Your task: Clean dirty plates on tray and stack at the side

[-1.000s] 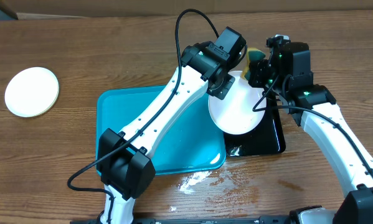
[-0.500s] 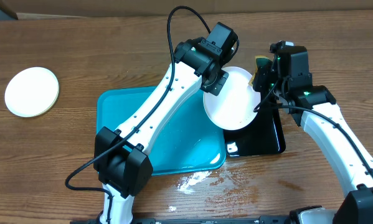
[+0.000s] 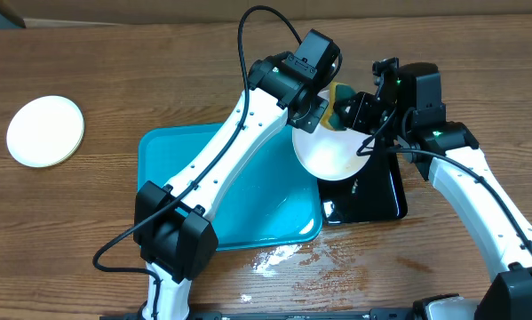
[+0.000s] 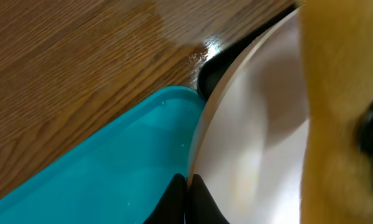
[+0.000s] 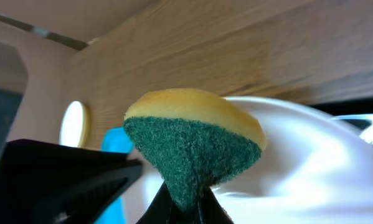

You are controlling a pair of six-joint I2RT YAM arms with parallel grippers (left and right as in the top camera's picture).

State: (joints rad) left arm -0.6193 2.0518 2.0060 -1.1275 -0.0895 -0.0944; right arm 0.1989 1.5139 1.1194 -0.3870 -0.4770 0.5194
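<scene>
— What's on the wooden tabletop (image 3: pixel 159 71)?
— Far left, stacked plates (image 3: pixel 45 131); then the turquoise tray (image 3: pixel 266 204). The left hand (image 3: pixel 310 120) clamps a tilted white plate (image 3: pixel 332 156) over the tray's right edge and a black tray (image 3: pixel 377 191) — the right hand (image 3: pixel 345 111) pinches a sponge (image 5: pixel 195 143) at its rim.

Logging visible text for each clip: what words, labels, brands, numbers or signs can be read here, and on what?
None: no readable text in any view.
The plate, the sponge, the turquoise tray, the black tray, the plates set aside, the table, the left arm and the right arm show no lettering.
</scene>
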